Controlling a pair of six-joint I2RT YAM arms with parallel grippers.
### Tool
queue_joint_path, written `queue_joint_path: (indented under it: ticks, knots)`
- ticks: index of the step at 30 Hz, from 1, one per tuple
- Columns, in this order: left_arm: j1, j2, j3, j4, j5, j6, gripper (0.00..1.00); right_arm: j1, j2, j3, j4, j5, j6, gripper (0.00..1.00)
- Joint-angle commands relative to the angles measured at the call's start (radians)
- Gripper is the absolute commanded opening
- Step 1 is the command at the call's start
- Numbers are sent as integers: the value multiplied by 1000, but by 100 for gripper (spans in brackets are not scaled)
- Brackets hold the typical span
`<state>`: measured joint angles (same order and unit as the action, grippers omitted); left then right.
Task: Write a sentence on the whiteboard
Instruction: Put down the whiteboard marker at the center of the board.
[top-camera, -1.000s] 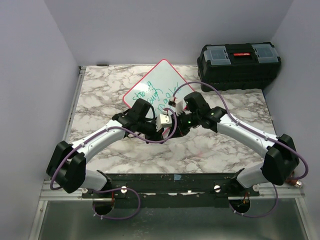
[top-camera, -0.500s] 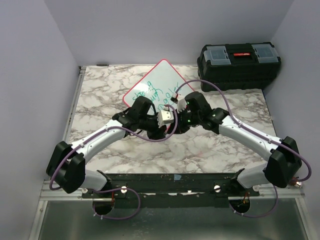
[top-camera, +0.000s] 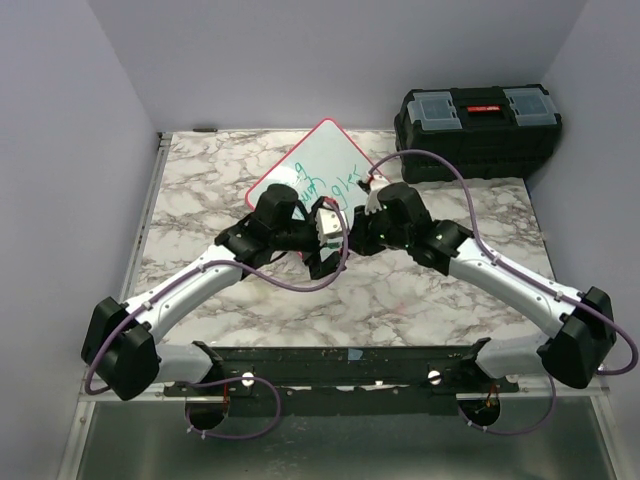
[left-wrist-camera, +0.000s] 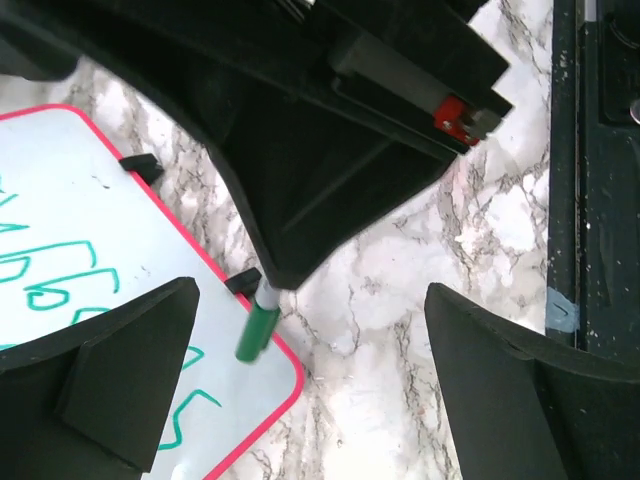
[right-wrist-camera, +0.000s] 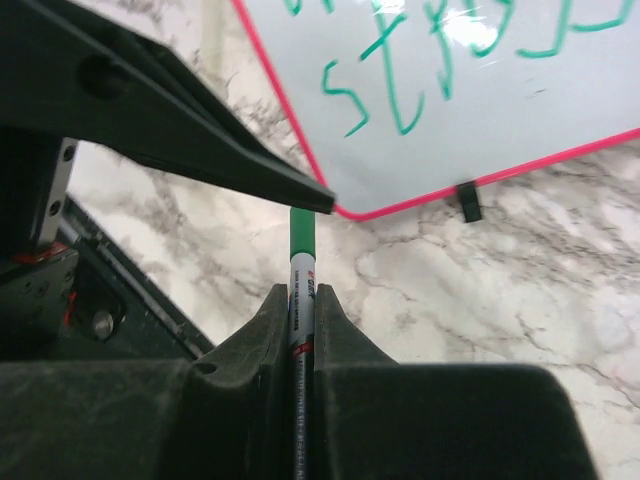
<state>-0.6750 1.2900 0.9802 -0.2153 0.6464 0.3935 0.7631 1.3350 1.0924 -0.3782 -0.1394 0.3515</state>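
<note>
Marker (right-wrist-camera: 301, 262) pinched between the pressed-together jaws of the right gripper (right-wrist-camera: 301, 300), long axis running straight out along the fingers, green end pointing at the near corner of the whiteboard (right-wrist-camera: 480, 130) and just short of its pink frame. Left gripper (left-wrist-camera: 310, 300) faces that end with jaws spread wide; the green end shows in the gap between its fingers and appears to touch neither, so any work on that end falls to the left arm. Whiteboard lies flat on the marble table (top-camera: 200, 200), corner-on, just far of both grippers, with the sentence (left-wrist-camera: 70, 280) in green across it.
</note>
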Motion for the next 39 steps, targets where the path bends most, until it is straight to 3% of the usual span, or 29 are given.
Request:
queue_joint_path:
  ticks: [1, 8, 12, 14, 19, 30, 39]
  knots:
    - [5, -61, -26, 82, -46, -17, 98, 4, -46, -24, -12, 245, 60, 1]
    - [6, -155, -160, 401, -338, -171, 98, -6, -139, -114, -14, 526, 175, 1]
    - [6, -162, -210, 553, -552, -314, 98, -36, -193, -211, 31, 584, 240, 4]
    - [9, -130, -197, 554, -677, -381, 98, -57, -198, -253, 56, 575, 264, 4]
    - [17, -26, -28, 354, -815, -442, 99, -123, -186, -353, 117, 505, 303, 4]
    - [23, -54, -23, 360, -877, -463, 99, -229, -128, -527, 367, 255, 319, 5]
    - [28, -84, -56, 374, -920, -458, 99, -247, -98, -569, 417, 250, 331, 19]
